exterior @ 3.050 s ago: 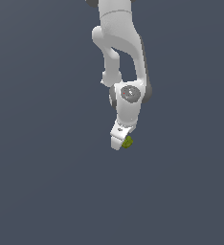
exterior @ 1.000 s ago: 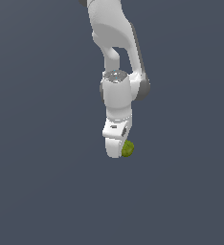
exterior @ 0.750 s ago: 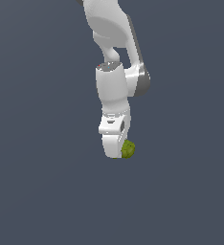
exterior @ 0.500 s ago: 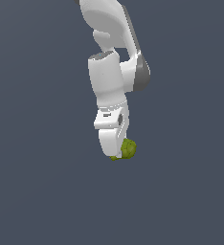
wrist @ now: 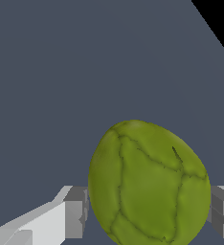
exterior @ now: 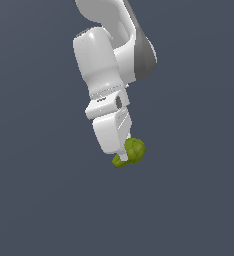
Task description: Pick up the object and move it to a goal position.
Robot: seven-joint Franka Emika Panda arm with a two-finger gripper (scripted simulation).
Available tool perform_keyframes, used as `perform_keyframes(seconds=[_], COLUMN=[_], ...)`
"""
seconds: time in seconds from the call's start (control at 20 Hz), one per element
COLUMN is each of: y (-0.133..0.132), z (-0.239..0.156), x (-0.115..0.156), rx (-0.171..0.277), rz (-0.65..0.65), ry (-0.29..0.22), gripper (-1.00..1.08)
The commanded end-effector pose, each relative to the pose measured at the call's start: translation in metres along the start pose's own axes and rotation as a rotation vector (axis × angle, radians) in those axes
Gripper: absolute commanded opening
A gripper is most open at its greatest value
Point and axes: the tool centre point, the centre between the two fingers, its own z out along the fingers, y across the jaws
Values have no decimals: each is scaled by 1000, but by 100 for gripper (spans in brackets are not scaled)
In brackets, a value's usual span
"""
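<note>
The object (exterior: 133, 151) is an olive-green faceted lump held at the tip of my gripper (exterior: 123, 157), which is shut on it. In the exterior view the white arm reaches down from the top and the hand hides part of the object; its rounded end sticks out toward the exterior view's right. In the wrist view the object (wrist: 150, 184) fills the space between the two grey fingers (wrist: 76, 212), which press on both of its sides. It looks lifted off the grey surface, though no shadow confirms the height.
A plain dark grey surface (exterior: 39, 200) spans the whole exterior view. In the wrist view a black area (wrist: 221, 19) cuts across one corner beyond the surface's edge. No goal marker shows.
The arm has swung closer to the camera and looks larger, carrying the object with it. The object stays clamped in the gripper and has stayed at about the same spot in the exterior view.
</note>
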Motion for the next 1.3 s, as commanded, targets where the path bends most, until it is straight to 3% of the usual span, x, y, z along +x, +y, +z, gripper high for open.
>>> perform_keyframes(seconds=[0.0, 0.7, 1.25], y=[15, 73, 90], z=[-13, -81, -106], x=[6, 29, 36], rx=[-32, -171, -216], rz=[-26, -145, -186], ry=[34, 206, 268], gripper=[-100, -100, -100])
